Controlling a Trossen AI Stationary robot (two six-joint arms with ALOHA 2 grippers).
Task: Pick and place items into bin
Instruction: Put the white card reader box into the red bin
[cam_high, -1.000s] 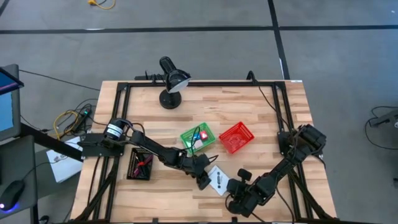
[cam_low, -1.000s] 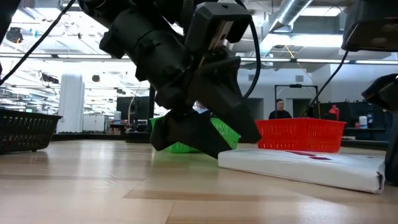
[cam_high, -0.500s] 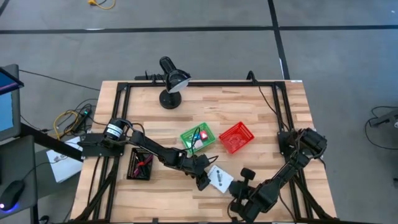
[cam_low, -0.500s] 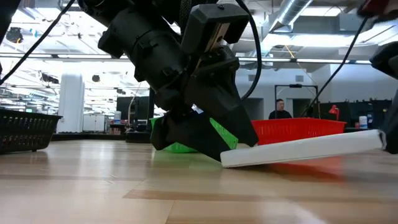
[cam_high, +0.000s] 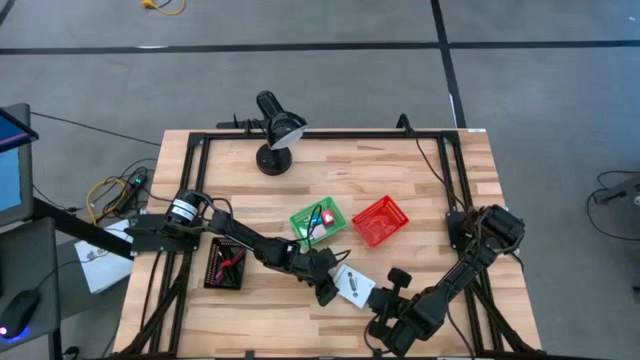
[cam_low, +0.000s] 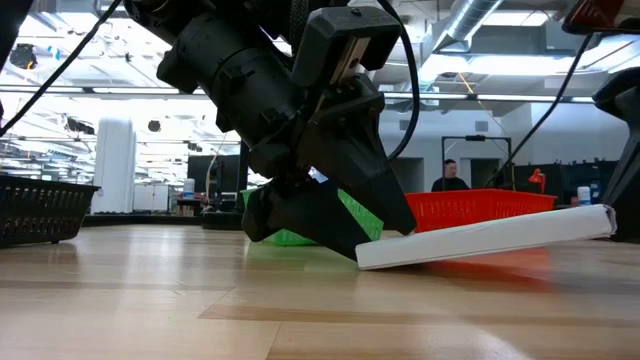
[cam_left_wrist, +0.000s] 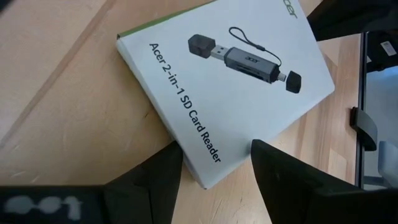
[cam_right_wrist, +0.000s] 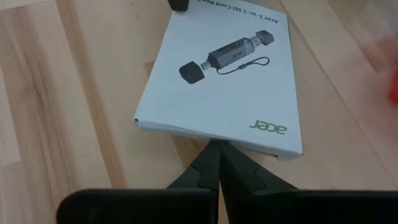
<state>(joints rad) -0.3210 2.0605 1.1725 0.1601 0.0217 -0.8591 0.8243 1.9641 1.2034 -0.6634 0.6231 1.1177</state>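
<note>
The white card is a flat white box (cam_high: 352, 288) printed with a black card reader (cam_left_wrist: 239, 53). It sits tilted in the low view (cam_low: 480, 238), its low end on the table by my left gripper (cam_low: 340, 225) and its other end raised. My left gripper (cam_left_wrist: 216, 148) is open around the box's low corner. My right gripper (cam_right_wrist: 217, 146) is shut, with its tip under the box's opposite edge. A red-pink block (cam_high: 327, 216) lies in the green bin (cam_high: 303, 222). My left gripper's one finger (cam_left_wrist: 163, 163) lies against the box's side edge (cam_left_wrist: 180, 149) near its low corner, slanting down from the table's left; the other finger (cam_left_wrist: 273, 163) stands beside the box. My right gripper's shut fingertips (cam_right_wrist: 216, 152) are wedged under the box's raised edge (cam_right_wrist: 217, 138), slanting up from the table's near right. That edge is lifted and the opposite end stays on the table.
A red bin (cam_high: 381, 220) stands right of the green bin, just beyond the box. A black bin (cam_high: 224, 263) holding red items sits under my left arm. A black lamp (cam_high: 275, 130) stands near the far edge. A person (cam_low: 450, 176) stands in the room beyond.
The box lay flat a second ago. My right gripper has pushed under its right end and risen, so that end is now lifted. The end by my left gripper has stayed on the table.
</note>
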